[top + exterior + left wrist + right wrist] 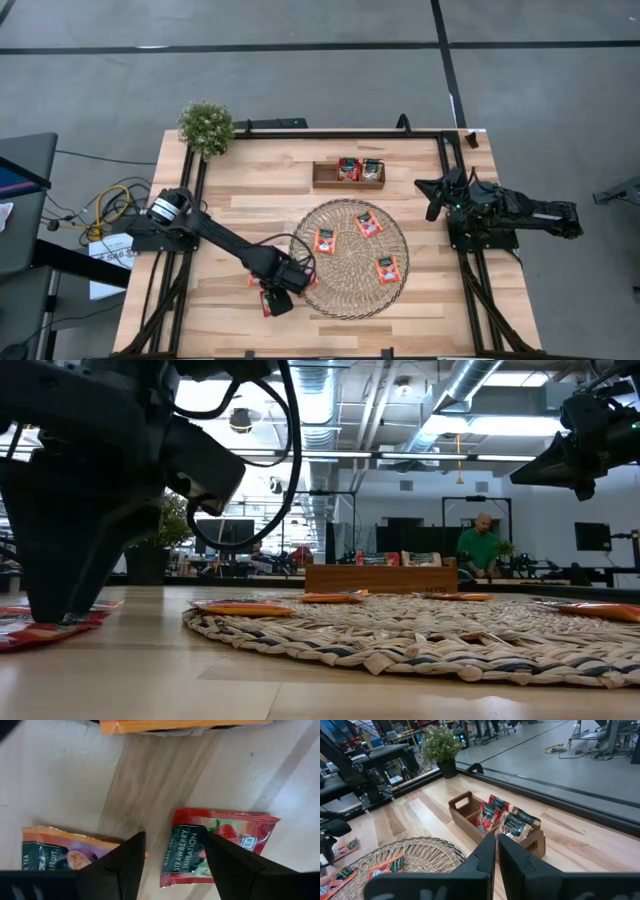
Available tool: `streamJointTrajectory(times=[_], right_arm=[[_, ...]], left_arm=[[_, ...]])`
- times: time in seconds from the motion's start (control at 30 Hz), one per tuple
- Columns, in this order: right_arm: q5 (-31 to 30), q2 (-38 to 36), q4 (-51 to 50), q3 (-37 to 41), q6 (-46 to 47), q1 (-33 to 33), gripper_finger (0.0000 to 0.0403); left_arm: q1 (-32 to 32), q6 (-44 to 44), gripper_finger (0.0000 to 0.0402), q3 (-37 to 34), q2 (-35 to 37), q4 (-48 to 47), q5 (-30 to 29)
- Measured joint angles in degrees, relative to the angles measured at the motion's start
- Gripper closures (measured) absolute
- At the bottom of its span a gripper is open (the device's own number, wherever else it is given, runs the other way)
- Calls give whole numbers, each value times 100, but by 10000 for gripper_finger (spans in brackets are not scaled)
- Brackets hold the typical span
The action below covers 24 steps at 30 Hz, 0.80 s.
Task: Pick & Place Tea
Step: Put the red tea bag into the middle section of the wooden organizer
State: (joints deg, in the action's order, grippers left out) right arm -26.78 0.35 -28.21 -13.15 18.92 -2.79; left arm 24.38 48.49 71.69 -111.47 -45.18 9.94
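Note:
My left gripper (275, 300) points down, open, low over the table just left of the round woven mat (350, 285). Under it lie two tea sachets flat on the wood: a red strawberry one (230, 837) and an orange one (55, 850). A third (180, 725) lies farther off. Three more sachets (325, 240) (369, 224) (388, 269) rest flat on the mat. Four sachets (490, 815) stand in the small wooden tray (322, 178). My right gripper (497, 842) waits shut, raised at the table's right side. My left gripper comes from above, pointing down, one finger (227, 865) over the strawberry sachet's labelled end (182, 855), the other (125, 865) over the orange sachet's near end. In the low view the fingertips (50, 610) reach down to the sachet; whether they touch it I cannot tell.
A potted plant (206, 127) stands at the table's far left corner. The tray sits beyond the mat near the far edge. Bare wood lies between the mat and the near edge. A person (482, 545) sits in the room behind the table.

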Motion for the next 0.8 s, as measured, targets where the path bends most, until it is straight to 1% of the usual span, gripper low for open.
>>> streamJointTrajectory(times=[0.1, 0.23, 0.33, 0.43, 0.67, 0.73, 0.8], right_arm=[[-1, 1, -1, 0, 1, 0, 391], [-1, 0, 0, 0, 7, 0, 391], [-1, -1, -1, 0, 7, 0, 391], [1, -1, -1, 0, 7, 2, 391], [-1, 0, 0, 0, 7, 2, 391], [-1, 0, -1, 0, 7, 2, 391], [-1, -1, -2, 0, 7, 2, 391]], left_arm=[[-7, 24, 203, 24, -114, 71, 131], [9, -11, 205, 19, -162, 98, 159], [-4, 20, 222, 8, -130, 111, 164], [-4, 26, 259, 20, -133, 83, 138], [0, -67, 377, 180, -170, 79, 22], [9, -138, 395, 283, -192, 211, -10], [13, -153, 398, 426, -198, 225, -49]])
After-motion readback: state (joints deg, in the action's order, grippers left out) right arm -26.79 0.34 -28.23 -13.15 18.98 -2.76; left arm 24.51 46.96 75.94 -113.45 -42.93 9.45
